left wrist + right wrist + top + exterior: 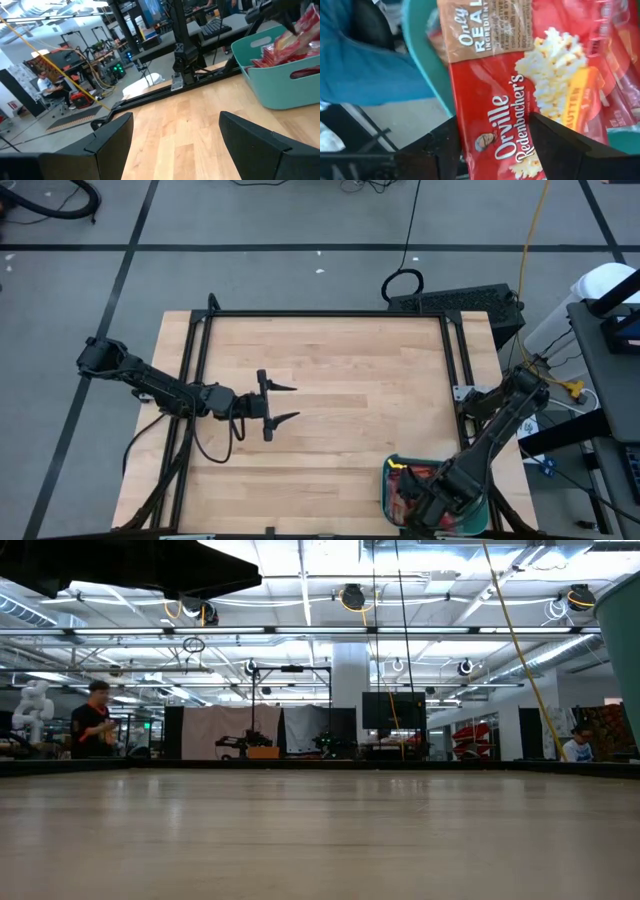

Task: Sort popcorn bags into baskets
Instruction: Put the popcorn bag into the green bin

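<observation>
I see no bags left on the desk (pixel 330 380); they sit in the basket (pixel 392 480) at lower right. My right tool (pixel 492 145), over the basket, straddles one bag (pixel 520 85), fingers apart, so this looks nearly finished. My left tool (pixel 280 404) waits wide open, empty, mid-desk.

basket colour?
Teal-green basket, holding red popcorn bags; clearest in the left wrist view.

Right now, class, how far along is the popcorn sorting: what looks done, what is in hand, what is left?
Done: the teal basket already holds red popcorn bags, and the high view shows no loose bags on the table. In hand: the right gripper, over the basket, has its fingers apart around one bag, seemingly letting it go. Left: probably little; the left gripper waits open mid-table.
</observation>
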Controlling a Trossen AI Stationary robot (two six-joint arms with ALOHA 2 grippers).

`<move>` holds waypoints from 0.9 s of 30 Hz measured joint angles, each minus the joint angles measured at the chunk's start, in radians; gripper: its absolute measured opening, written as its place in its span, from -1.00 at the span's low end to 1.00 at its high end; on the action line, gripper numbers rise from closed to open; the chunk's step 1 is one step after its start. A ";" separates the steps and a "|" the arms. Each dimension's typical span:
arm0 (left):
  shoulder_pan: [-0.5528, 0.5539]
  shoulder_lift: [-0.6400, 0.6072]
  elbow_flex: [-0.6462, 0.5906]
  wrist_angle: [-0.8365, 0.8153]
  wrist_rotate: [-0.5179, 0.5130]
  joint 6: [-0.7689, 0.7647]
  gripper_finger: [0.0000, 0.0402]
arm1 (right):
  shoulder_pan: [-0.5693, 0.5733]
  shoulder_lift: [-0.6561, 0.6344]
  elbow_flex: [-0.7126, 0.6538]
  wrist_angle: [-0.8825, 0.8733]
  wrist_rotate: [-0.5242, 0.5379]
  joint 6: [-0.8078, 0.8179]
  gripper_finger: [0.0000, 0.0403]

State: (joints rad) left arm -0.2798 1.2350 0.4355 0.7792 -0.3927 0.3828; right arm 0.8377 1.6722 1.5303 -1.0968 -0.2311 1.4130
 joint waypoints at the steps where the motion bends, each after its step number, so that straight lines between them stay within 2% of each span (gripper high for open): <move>1: 0.000 0.000 0.000 0.000 0.000 0.000 0.49 | -0.001 0.000 -0.014 0.005 -0.015 -0.002 0.07; 5: 0.000 0.000 0.000 -0.005 0.000 0.000 0.49 | -0.007 0.001 -0.055 0.006 -0.086 -0.011 0.13; 10: 0.000 0.000 0.000 -0.005 0.000 0.000 0.49 | -0.011 0.001 -0.057 0.035 -0.086 -0.039 0.11; 14: 0.000 0.000 0.000 -0.006 0.000 0.000 0.49 | -0.023 0.001 -0.057 -0.009 -0.095 -0.026 0.02; 16: 0.000 0.000 0.000 -0.006 0.000 0.000 0.49 | -0.026 0.001 -0.057 -0.075 -0.081 0.011 -0.05; 20: 0.000 0.000 0.000 -0.006 0.000 0.000 0.49 | -0.022 0.001 -0.059 -0.202 0.038 0.085 -0.26; 24: 0.000 0.000 0.000 -0.007 0.001 0.000 0.49 | -0.016 0.000 -0.102 -0.182 0.033 0.160 -0.53; 27: 0.000 0.000 0.000 -0.015 0.001 0.000 0.49 | -0.016 -0.003 -0.158 -0.085 0.017 0.170 -0.71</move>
State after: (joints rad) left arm -0.2798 1.2350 0.4355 0.7645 -0.3920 0.3824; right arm 0.8215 1.6692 1.3728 -1.1817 -0.2146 1.5826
